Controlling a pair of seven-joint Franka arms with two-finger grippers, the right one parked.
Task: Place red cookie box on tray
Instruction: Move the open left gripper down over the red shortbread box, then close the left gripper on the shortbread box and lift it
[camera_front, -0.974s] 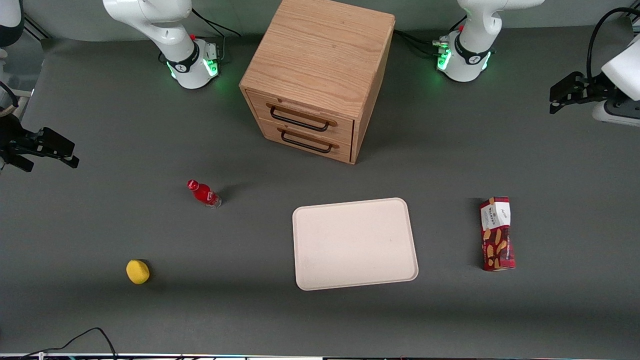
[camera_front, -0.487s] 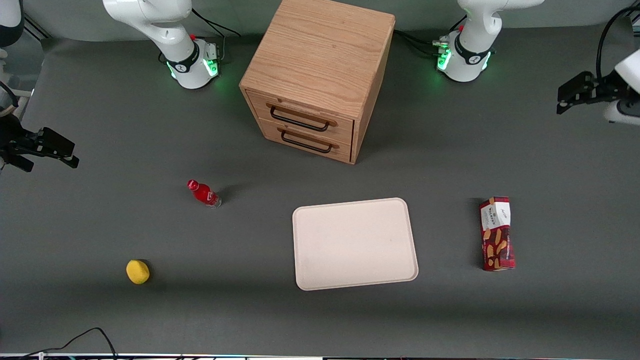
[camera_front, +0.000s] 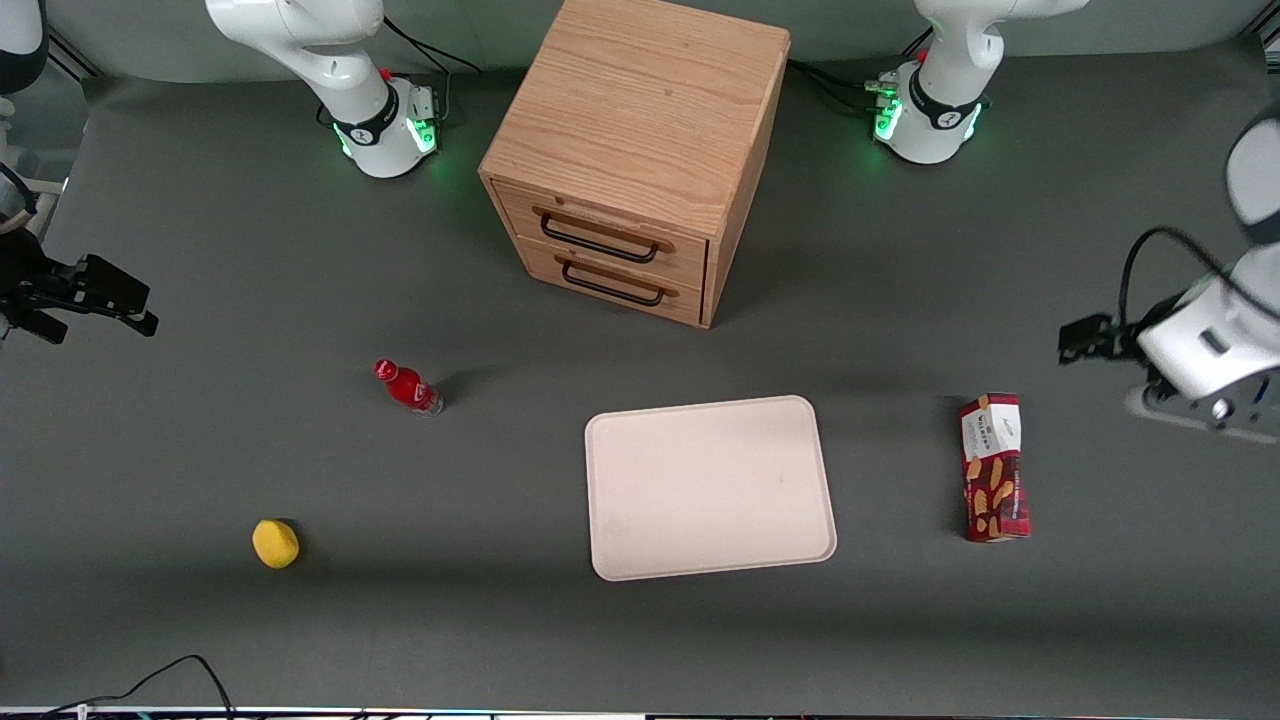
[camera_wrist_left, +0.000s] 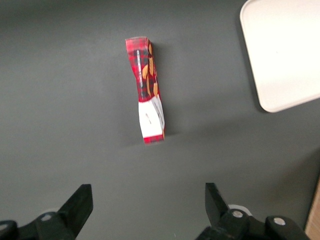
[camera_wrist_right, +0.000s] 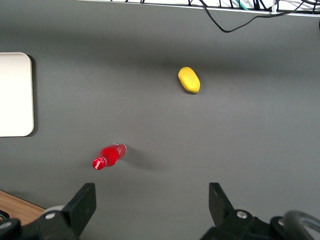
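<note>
The red cookie box (camera_front: 993, 467) lies flat on the dark table, toward the working arm's end, with its white label end farther from the front camera. It also shows in the left wrist view (camera_wrist_left: 147, 90). The cream-white tray (camera_front: 710, 487) lies beside it, apart from it, and holds nothing; its corner shows in the left wrist view (camera_wrist_left: 285, 50). My left gripper (camera_front: 1095, 340) hovers above the table, a little farther from the front camera than the box and nearer the table's end. In the left wrist view the gripper (camera_wrist_left: 147, 192) is open wide and holds nothing.
A wooden two-drawer cabinet (camera_front: 640, 160) stands farther from the front camera than the tray. A small red bottle (camera_front: 408, 387) and a yellow object (camera_front: 275, 543) lie toward the parked arm's end. A black cable (camera_front: 180, 670) lies at the table's near edge.
My left gripper has moved nearer to the front camera and lower, coming closer to the red cookie box. The box, tray and other things have not moved.
</note>
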